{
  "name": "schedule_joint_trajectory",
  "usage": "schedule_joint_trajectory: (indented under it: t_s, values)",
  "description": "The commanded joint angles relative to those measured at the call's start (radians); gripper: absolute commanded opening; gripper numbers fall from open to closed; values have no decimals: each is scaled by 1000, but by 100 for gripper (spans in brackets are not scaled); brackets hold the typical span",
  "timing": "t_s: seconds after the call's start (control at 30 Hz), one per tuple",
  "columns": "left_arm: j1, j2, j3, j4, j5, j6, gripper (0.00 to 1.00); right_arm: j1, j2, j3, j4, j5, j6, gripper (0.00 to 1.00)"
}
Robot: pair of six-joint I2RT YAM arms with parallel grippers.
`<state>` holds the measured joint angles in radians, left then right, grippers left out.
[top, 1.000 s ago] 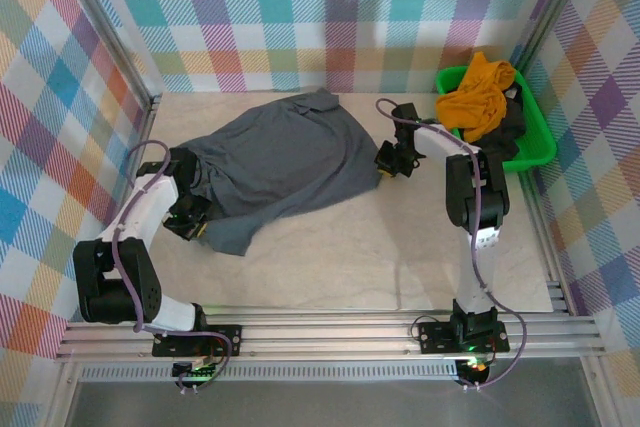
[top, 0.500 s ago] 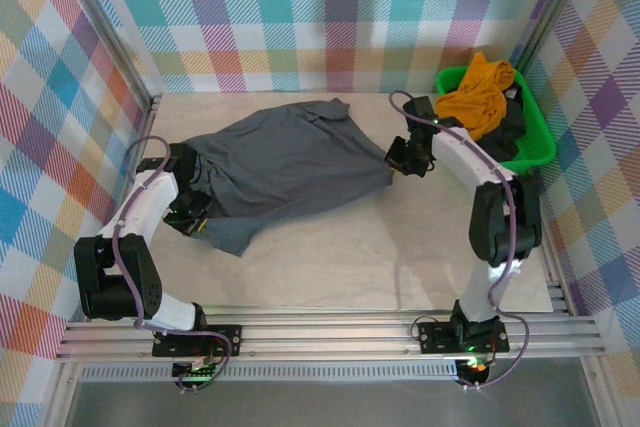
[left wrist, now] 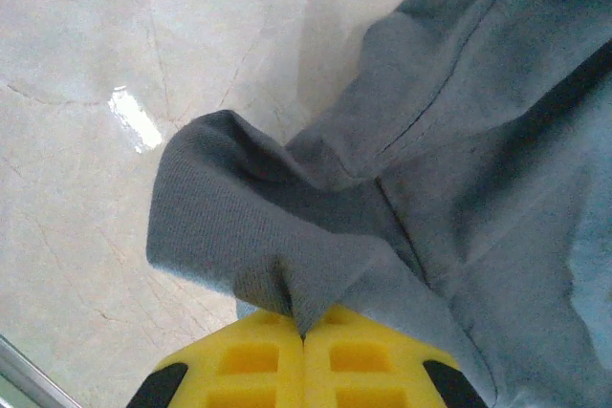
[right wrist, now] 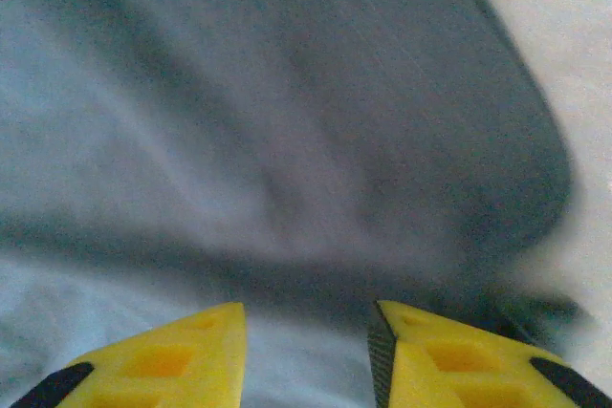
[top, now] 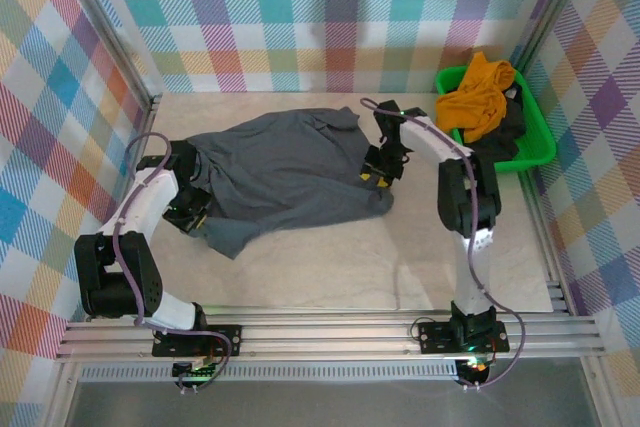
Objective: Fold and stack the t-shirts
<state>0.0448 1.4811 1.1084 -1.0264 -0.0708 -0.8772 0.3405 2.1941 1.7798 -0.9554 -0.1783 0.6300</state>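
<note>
Slate-grey t-shirt [top: 290,172] is spread out rumpled across the middle-left of the tabletop [top: 330,267], collar end toward the far side, one corner trailing toward the near-left. Left claw [left wrist: 304,346] is clamped shut on a bunched fold at the shirt's left edge, cloth pinched right at its tips. The fabric just past the pinch is lifted into a little hump over the marble-look surface. Right claw [right wrist: 306,346] sits over the shirt's right edge, near the rounded hem corner. Its jaws are apart w/ nothing btwn them. Wrist view there is blurry, so can't tell if the tips actually touch the cloth. Mustard-orange tee [top: 478,87] is piled on top of the dark charcoal tee [top: 512,132] in the green bin [top: 538,152] at the back-right corner, well apart from the grey one.
</note>
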Motion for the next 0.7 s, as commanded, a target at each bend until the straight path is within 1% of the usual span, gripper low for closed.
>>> schedule_joint_trajectory:
  t_s: [0.0,0.07,0.2,0.3,0.43,0.53,0.67]
  values:
    - [18,-2,40,-37,-41,27,0,-12,-65,-6,-15,-46,-1,48]
    - [18,-1,43,-42,-45,29,0,-34,-157,-142,31,-18,50,49]
    - [16,2,42,-37,-32,26,0,-93,-426,-513,180,52,176,51]
    - [16,7,37,-32,-21,25,0,-107,-533,-666,247,52,208,51]
    - [15,10,33,-30,-6,24,0,-107,-506,-691,266,10,227,51]
    - [15,11,28,-25,0,24,0,-107,-441,-658,266,17,229,51]
    - [15,15,33,-19,8,22,0,-104,-329,-583,268,-22,227,51]
